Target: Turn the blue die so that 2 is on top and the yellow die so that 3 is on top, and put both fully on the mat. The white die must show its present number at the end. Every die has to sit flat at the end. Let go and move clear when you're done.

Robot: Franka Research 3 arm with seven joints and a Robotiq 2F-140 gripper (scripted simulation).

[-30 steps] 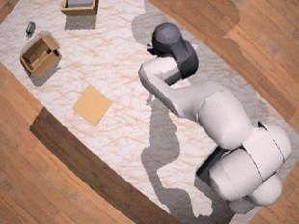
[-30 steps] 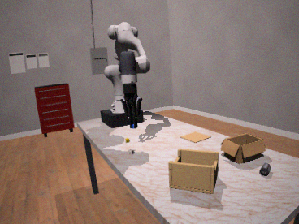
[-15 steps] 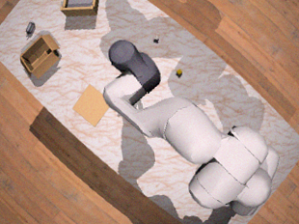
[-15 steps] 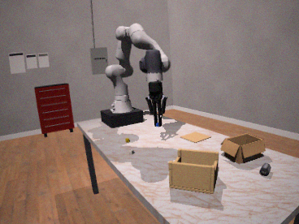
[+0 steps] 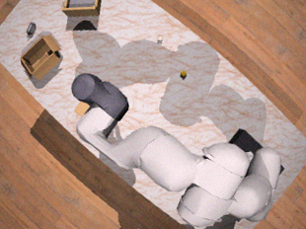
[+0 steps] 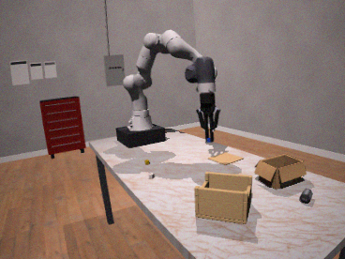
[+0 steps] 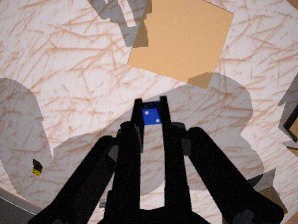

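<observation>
Gripper fingers (image 6: pixel 209 134) are clamped on the blue die (image 6: pixel 209 140) (image 7: pixel 151 115), and up it hangs above the table (image 5: pixel 139 110) (image 6: pixel 187 171) (image 7: pixel 55 65), near the tan mat (image 5: pixel 82 107) (image 6: pixel 226 159) (image 7: pixel 182 40)! Off the mat, well apart from it, sit the yellow die (image 5: pixel 183 74) (image 6: pixel 147 161) (image 7: pixel 37 171) and the white die (image 5: pixel 159 39) (image 6: pixel 151 175), both down on the tabletop, in the exterior view's left half.

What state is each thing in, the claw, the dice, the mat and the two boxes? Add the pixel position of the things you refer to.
Claw (image 6: pixel 209 137) (image 7: pixel 152 108): shut on the blue die, raised
Blue die (image 6: pixel 209 140) (image 7: pixel 151 117): held, off the mat
Yellow die (image 5: pixel 183 74) (image 6: pixel 147 161) (image 7: pixel 37 171): on the table
White die (image 5: pixel 159 39) (image 6: pixel 151 175): on the table
Mat (image 5: pixel 81 108) (image 6: pixel 226 159) (image 7: pixel 182 42): flat
Cardboard box (image 5: pixel 44 68) (image 6: pixel 292 177): open
Wooden box (image 5: pixel 83 10) (image 6: pixel 222 205): open-topped
</observation>
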